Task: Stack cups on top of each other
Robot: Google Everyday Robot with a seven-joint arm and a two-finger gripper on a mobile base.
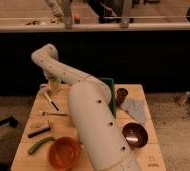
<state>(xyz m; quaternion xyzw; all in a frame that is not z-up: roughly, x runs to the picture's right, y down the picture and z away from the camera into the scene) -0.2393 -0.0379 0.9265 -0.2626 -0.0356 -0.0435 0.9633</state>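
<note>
A small pale yellow-cream cup (54, 87) stands at the far left corner of the wooden table (153, 157). My white arm reaches from the lower middle of the view up and over to that corner. My gripper (53, 80) is right above the cup, at or on its top. Whether there is a single cup or more than one there is hidden by the gripper and arm.
A wide orange bowl (64, 151) sits at the front left and a shiny dark brown bowl (135, 134) at the front right. A green vegetable (40, 144), a black bar (39, 131), utensils (50, 102), a dark cup (121, 95), a grey cloth (135, 109) and a green block (108, 86) lie on the table.
</note>
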